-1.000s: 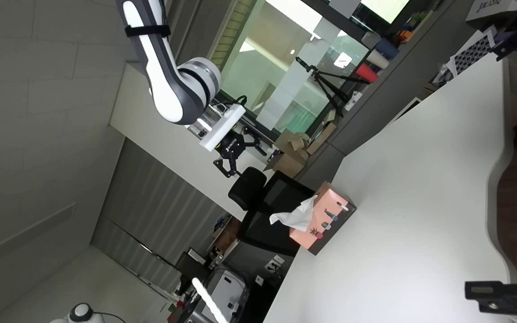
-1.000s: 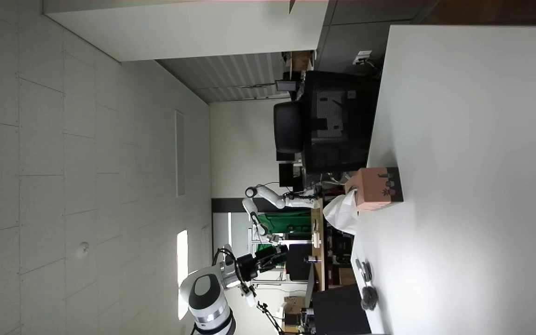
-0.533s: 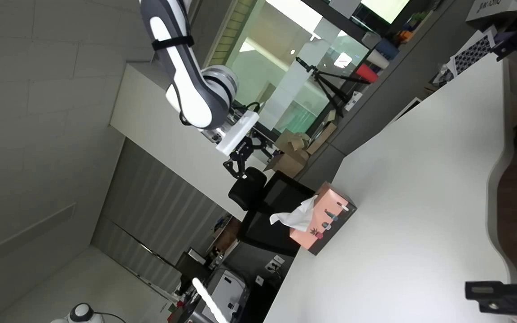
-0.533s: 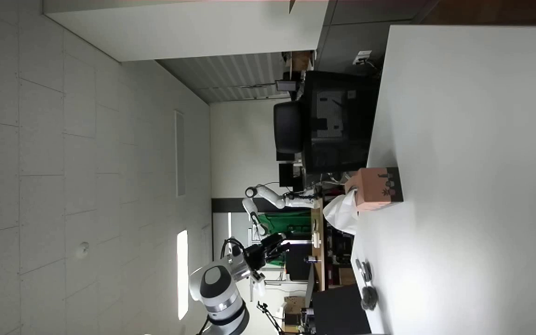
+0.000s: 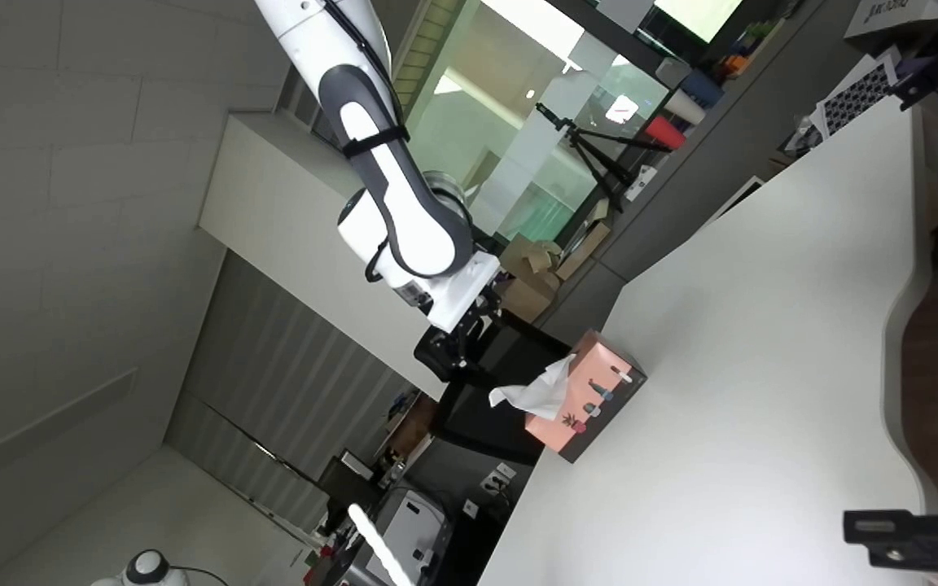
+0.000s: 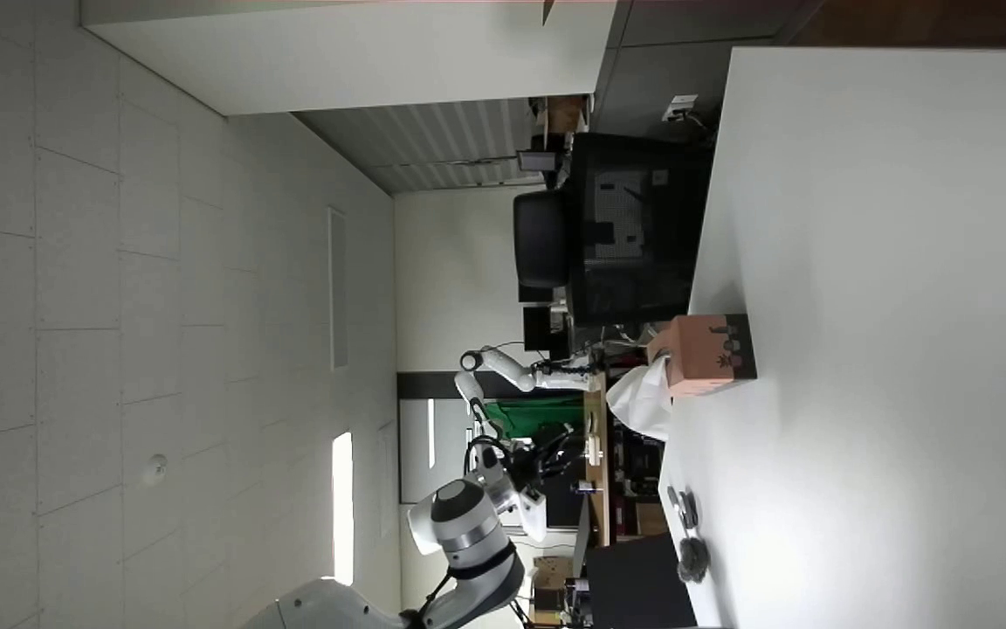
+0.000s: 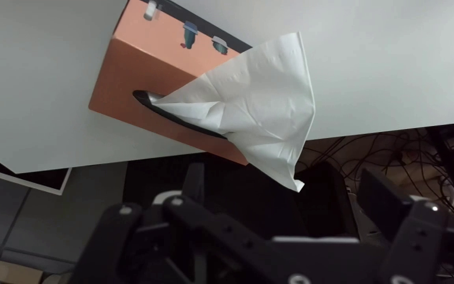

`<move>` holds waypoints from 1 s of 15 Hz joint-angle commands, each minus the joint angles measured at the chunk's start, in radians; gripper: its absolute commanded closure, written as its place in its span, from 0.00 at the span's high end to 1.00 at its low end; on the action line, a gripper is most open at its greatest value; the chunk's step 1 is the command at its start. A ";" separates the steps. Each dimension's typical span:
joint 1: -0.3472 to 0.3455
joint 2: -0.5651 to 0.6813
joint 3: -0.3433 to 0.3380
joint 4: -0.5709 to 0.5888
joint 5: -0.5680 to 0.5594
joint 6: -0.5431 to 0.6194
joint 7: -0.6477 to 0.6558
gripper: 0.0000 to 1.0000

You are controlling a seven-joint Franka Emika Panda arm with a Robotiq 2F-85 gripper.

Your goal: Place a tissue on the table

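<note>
A white tissue [image 7: 258,102] sticks out of the slot of a pink tissue box [image 7: 152,63] in the wrist view. Tissue [image 5: 536,391] [image 6: 641,402] and box [image 5: 579,399] [image 6: 702,354] show in both exterior views. The box stands at the edge of the white table [image 5: 754,382] [image 6: 887,262]. My gripper [image 7: 287,189] is open and empty, its fingers wide apart. The tissue's loose corner points toward the gap between the fingers. In both exterior views the gripper [image 5: 469,346] [image 6: 555,454] is apart from the tissue; its fingers are dark against dark background.
A black office chair [image 6: 634,236] stands behind the table edge near the box. A small dark fuzzy object [image 6: 692,559] and a grey item [image 6: 683,507] lie at the table's edge. A black bracket [image 5: 917,539] is at the near table edge. Cables [image 7: 376,152] hang beyond the table.
The arm and gripper have moved closer to the tissue box, toward the right and lower in one exterior picture and rightward in both. The tissue and box have not moved.
</note>
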 commanded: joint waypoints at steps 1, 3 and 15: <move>0.092 0.117 -0.085 0.120 -0.079 0.050 0.129 1.00; 0.127 0.166 -0.105 0.165 -0.065 0.037 0.146 1.00; 0.119 0.184 -0.083 0.160 -0.034 0.023 0.090 1.00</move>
